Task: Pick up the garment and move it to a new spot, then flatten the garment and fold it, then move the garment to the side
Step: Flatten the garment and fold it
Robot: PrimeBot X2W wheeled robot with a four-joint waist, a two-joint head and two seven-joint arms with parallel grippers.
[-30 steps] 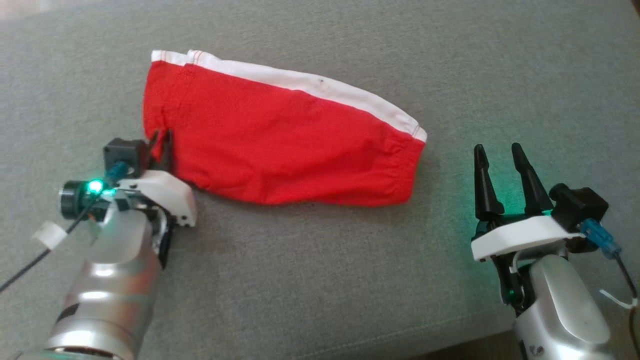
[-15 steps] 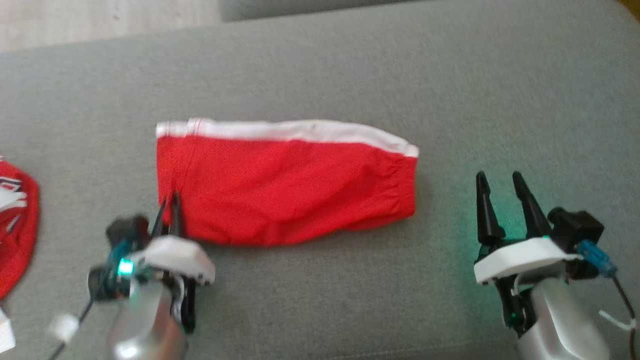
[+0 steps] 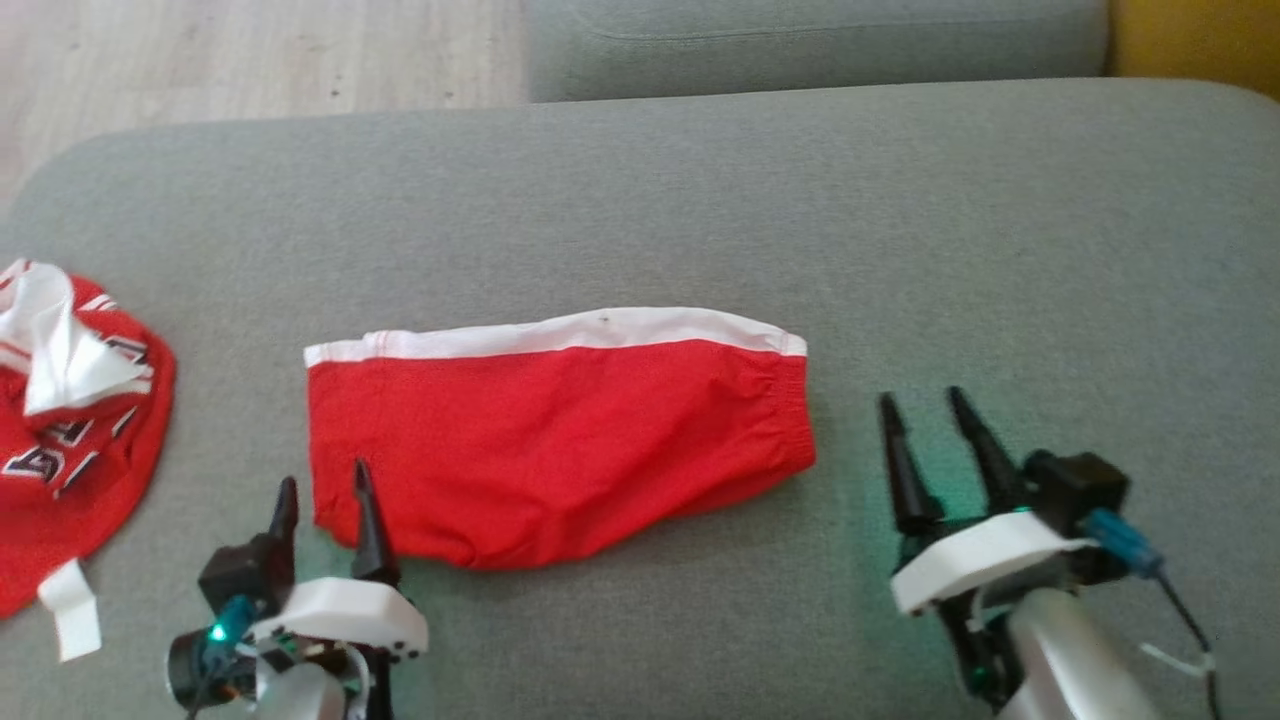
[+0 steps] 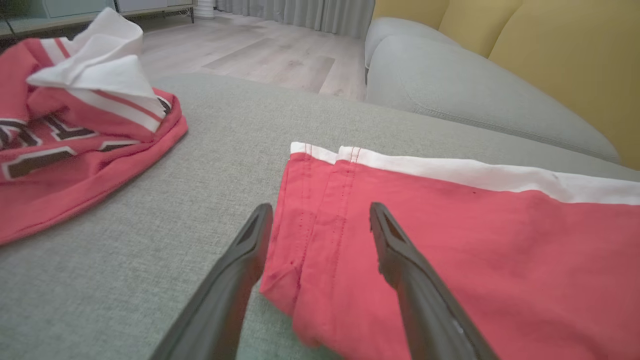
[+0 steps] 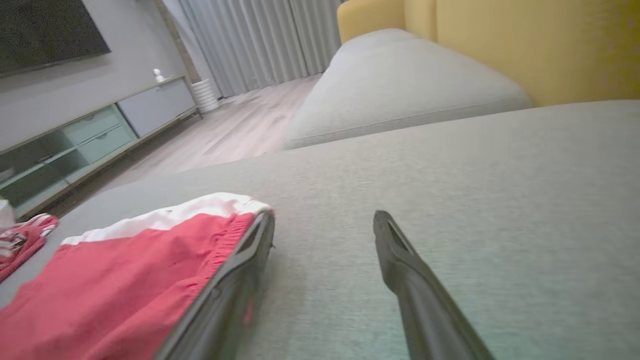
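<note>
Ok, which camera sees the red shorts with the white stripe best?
The head view: the whole red shorts lie flat on the grey cushion, seen end to end. The left wrist view catches the stitched hem end close up; the right wrist view catches the gathered end, cut off by the frame.

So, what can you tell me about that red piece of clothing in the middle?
The red garment is knit-looking cloth, folded into a long flat band with a white strip along its far edge and a gathered right end. It lies on the grey cushion. The left gripper, open, straddles its near left corner.
</note>
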